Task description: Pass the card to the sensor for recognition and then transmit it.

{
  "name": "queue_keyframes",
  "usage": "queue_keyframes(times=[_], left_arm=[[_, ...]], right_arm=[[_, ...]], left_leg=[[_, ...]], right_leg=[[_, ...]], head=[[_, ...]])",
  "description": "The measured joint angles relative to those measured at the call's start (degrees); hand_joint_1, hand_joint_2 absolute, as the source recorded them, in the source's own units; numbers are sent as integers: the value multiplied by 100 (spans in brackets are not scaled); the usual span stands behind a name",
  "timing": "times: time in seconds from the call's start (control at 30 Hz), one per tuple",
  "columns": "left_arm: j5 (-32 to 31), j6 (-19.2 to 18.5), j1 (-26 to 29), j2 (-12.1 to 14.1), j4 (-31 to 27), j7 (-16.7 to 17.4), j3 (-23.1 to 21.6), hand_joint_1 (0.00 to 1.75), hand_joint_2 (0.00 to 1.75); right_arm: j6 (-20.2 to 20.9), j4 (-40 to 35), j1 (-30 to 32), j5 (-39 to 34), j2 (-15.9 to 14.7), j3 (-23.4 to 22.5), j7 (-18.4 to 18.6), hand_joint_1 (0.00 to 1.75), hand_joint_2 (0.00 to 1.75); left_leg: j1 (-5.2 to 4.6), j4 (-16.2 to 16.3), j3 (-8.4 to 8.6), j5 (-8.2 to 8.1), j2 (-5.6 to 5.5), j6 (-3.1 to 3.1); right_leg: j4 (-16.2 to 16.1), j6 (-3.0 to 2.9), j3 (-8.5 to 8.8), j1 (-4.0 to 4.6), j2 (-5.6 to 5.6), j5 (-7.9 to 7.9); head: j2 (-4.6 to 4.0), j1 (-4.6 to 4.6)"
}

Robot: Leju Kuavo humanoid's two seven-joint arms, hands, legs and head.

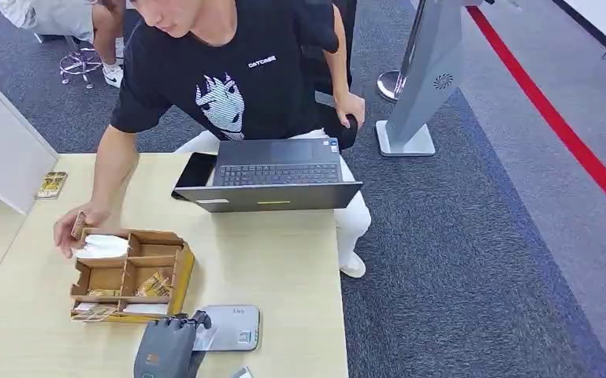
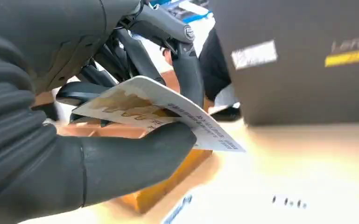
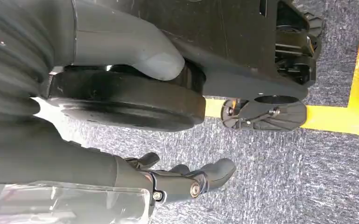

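Observation:
My left hand (image 1: 169, 345) is low at the table's near edge, pinching a white card (image 1: 206, 339) with brown print. The card's free end reaches over the flat grey-white sensor (image 1: 234, 326). In the left wrist view the thumb (image 2: 121, 163) presses the card (image 2: 161, 112) from one side and the dark fingers (image 2: 186, 74) back it from the other. The sensor's pale top (image 2: 271, 200) lies just beyond. My right hand (image 3: 88, 163) hangs beside my body over the grey carpet, fingers (image 3: 200, 179) apart and holding nothing.
A wooden compartment box (image 1: 180, 272) with cards and white paper stands just left of the sensor. A person seated across the table holds a small card at the box's far corner with one hand (image 1: 73, 230). An open laptop (image 1: 276, 175) and a phone (image 1: 197, 168) lie farther back. A white cabinet (image 1: 4, 146) stands at the left.

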Motion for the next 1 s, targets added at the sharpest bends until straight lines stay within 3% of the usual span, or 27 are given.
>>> queue_keyframes(times=[0.2,0.8,1.0], left_arm=[[33,42,-8,101,343,203,-131,175,175],[0,28,-48,203,500,267,-201,175,175],[-311,19,-92,194,494,238,-199,175,175]], right_arm=[[0,7,-5,-42,0,79,-2,0,175],[0,9,-6,-90,0,142,-2,0,175],[13,9,-6,-136,0,160,-2,0,175]], left_leg=[[1,0,1,0,0,0],[0,0,1,0,0,0],[0,0,2,0,0,0]], right_leg=[[0,0,-1,1,0,0],[0,0,0,0,1,0],[0,0,-1,0,0,0]], head=[[0,-2],[-2,0],[0,-2]])
